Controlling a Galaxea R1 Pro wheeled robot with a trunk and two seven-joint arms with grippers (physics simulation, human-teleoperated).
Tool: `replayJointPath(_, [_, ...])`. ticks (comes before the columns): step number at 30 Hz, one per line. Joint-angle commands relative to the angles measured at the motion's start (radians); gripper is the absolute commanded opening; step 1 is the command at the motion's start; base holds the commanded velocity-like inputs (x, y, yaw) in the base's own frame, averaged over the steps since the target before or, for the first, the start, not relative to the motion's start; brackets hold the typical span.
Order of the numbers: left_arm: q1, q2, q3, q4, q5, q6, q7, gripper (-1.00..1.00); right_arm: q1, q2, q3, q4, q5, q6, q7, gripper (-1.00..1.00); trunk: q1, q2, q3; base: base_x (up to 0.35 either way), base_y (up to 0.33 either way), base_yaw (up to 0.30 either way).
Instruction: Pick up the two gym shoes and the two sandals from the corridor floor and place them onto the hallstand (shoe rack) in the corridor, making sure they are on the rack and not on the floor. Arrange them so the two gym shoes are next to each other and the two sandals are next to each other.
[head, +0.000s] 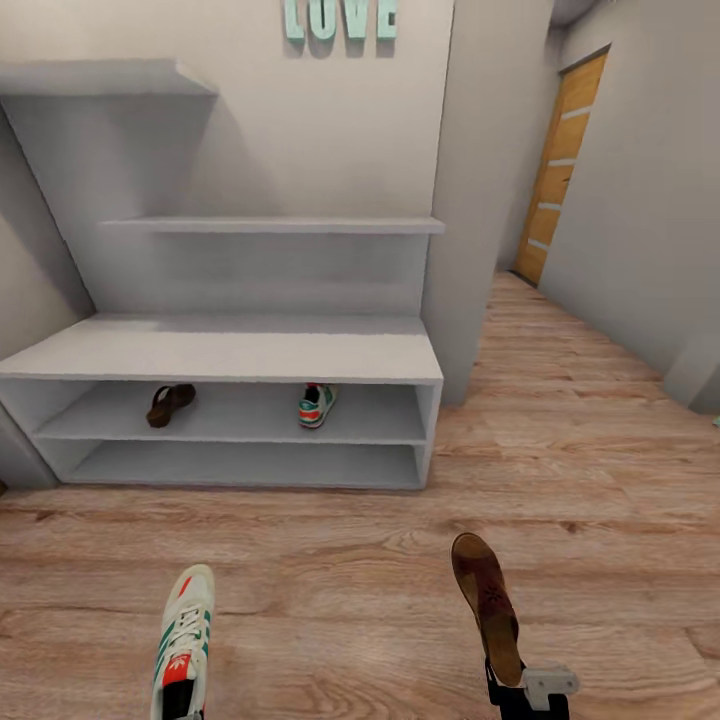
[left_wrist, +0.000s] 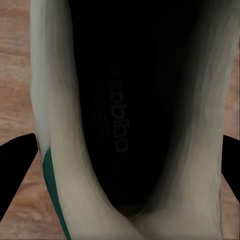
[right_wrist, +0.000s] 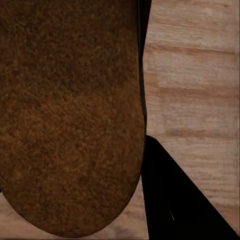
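A: While each arm carries one shoe low in the head view, where does the task stand?

B: About halfway, I judge. One sandal (head: 170, 404) and one sneaker (head: 316, 405) already sit on the rack's (head: 230, 352) upper open shelf, well apart. The left tool (head: 180, 705) grips the second sneaker (head: 185, 635) at its heel; the right tool (head: 528, 697) grips the second sandal (head: 487, 605) at its heel. Both shoes are held above the floor (head: 590, 450), toes toward the rack.

A: What does the next move call for?

B: Rolling closer, then sliding each shoe in beside its partner: sneaker toward the shelf's right part, sandal toward the left. The arms would cross, so one at a time seems wise.

A: Any edges to mind?

B: The bench top overhangs the low shelf opening, and the rack's right post stands near the shelved sneaker. Open floor lies ahead, and the corridor runs on to the right.
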Motion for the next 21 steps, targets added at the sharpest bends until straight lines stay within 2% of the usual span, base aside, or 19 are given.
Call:
replayJointPath(1, [-0.001, -0.001, 0.008, -0.001, -0.003, -0.002, -0.008, -1.0, 0.0, 0.0, 0.004, 0.001, -0.001, -0.001, -0.005, -1.0, 0.0, 0.0, -0.001, 0.0, 0.0, -0.263])
replayJointPath(11, [-0.001, -0.001, 0.008, -0.001, -0.003, -0.002, -0.008, -1.0, -0.001, 0.0, 0.003, -0.001, -0.003, -0.002, -0.007, -1.0, 0.0, 0.0, -0.001, 0.0, 0.0, -0.246])
replayJointPath(21, [-0.001, -0.001, 0.008, -0.001, -0.003, -0.002, -0.008, -1.0, -0.001, 0.0, 0.001, -0.002, -0.003, -0.002, -0.005, -1.0, 0.0, 0.0, -0.001, 0.0, 0.0, -0.016])
